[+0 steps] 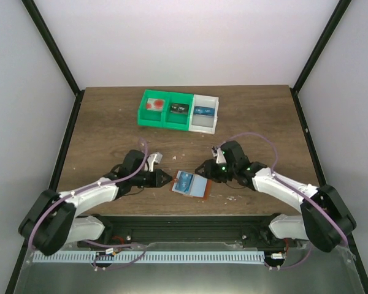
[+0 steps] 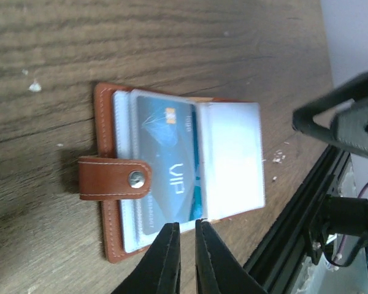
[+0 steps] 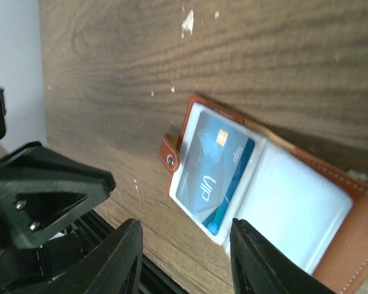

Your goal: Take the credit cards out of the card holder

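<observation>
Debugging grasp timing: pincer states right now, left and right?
Left pincer: nearly shut at the card holder edge, grip unclear.
Right pincer: open, holding nothing.

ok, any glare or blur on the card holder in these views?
Left wrist: the empty sleeve of the card holder is blown out white, print on the blue card reads fine. Right wrist: card sharp, the near right pincer a dark soft silhouette. Top external: even light, soft shadows, holder too small for detail.
</observation>
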Tool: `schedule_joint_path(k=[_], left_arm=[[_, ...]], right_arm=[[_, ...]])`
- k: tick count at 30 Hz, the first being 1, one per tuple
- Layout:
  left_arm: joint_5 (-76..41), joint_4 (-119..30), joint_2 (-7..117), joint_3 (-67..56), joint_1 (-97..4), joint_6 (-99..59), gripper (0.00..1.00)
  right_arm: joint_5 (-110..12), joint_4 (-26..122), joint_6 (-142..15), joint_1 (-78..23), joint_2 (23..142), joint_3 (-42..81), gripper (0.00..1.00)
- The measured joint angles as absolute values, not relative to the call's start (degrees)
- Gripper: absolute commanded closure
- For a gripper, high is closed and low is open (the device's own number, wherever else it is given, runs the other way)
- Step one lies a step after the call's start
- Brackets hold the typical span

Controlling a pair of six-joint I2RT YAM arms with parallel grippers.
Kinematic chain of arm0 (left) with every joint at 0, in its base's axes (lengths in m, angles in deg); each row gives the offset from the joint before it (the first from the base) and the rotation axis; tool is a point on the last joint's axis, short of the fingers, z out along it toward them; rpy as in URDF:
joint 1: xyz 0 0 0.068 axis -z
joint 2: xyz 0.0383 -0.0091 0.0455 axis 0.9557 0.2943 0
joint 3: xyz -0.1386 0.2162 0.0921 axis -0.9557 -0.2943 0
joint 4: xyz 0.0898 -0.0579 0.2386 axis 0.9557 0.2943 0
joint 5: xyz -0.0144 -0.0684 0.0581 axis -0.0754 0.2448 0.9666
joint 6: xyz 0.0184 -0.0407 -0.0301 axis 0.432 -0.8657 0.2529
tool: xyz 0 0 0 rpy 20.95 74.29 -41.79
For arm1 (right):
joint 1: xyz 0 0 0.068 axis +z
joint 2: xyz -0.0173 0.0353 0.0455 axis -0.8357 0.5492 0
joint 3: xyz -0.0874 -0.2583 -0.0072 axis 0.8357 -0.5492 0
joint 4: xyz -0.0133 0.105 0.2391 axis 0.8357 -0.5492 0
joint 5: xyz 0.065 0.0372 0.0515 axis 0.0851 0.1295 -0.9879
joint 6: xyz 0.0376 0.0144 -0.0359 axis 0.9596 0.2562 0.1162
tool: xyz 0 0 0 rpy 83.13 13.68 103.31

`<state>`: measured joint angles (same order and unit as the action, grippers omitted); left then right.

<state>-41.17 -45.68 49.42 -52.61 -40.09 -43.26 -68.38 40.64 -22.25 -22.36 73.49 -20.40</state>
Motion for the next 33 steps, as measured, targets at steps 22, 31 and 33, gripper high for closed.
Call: schedule_joint_path(k=[22, 31, 33], left_arm=[[-38.09, -58.59, 62.63, -57.29, -35.06, -45.7, 0.81], [-40.3, -64.69, 62.95, -60.44, -33.07, -50.69, 0.83], [-40.41, -64.25, 61.93, -60.89, -33.05, -51.43, 0.83]], right_arm=[[-65.95, 53.47, -17.79, -14.45, 83.63, -26.7, 0.62], [-62.33, 52.86, -20.46, -14.43, 83.58, -26.87, 0.66], [-62.11, 52.88, -20.52, -14.43, 83.3, -26.98, 0.67]])
